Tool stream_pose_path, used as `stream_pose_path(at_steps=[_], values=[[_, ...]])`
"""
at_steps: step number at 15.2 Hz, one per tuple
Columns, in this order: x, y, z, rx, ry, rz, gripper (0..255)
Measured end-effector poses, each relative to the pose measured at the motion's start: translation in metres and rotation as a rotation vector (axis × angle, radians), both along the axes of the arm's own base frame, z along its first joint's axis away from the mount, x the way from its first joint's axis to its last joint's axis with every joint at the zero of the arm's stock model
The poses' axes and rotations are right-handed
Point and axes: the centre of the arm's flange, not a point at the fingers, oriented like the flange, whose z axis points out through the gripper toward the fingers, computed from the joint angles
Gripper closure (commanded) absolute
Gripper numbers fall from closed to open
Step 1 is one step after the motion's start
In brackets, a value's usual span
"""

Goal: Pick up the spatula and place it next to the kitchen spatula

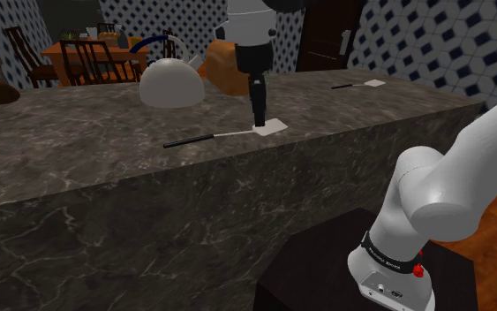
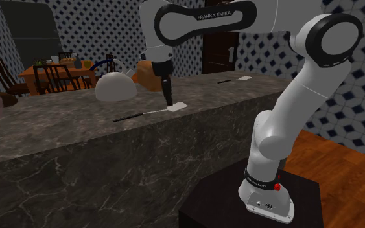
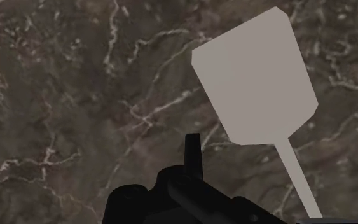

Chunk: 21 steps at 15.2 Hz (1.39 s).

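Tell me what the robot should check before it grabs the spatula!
1. Pincer open: ok, its fingers stand apart.
2. Spatula between the fingers: ok, its thin neck lies there, just behind the blade.
3. Spatula gripped: not ok, the fingers do not touch it.
4. Spatula flat on the counter: ok.
5. Pincer low enough to close: cannot tell.
6. Far spatula in sight: ok, it lies on the counter toward the shoulder view's right.
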Motion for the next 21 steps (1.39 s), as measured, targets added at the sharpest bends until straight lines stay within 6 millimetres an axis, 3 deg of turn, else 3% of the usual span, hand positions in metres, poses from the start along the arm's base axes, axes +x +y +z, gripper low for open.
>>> stream_pose_path(at_steps=[5,11,12,21], values=[[-0.002,-0.003,-0.025,-0.001,0.002,0.004,0],[-0.002,-0.003,-0.029,-0.001,0.002,0.005,0],[-0.002,-0.003,-0.029,-0.001,0.002,0.005,255],[-0.003,-0.001,-0.024,0.002,-0.007,0.008,255]])
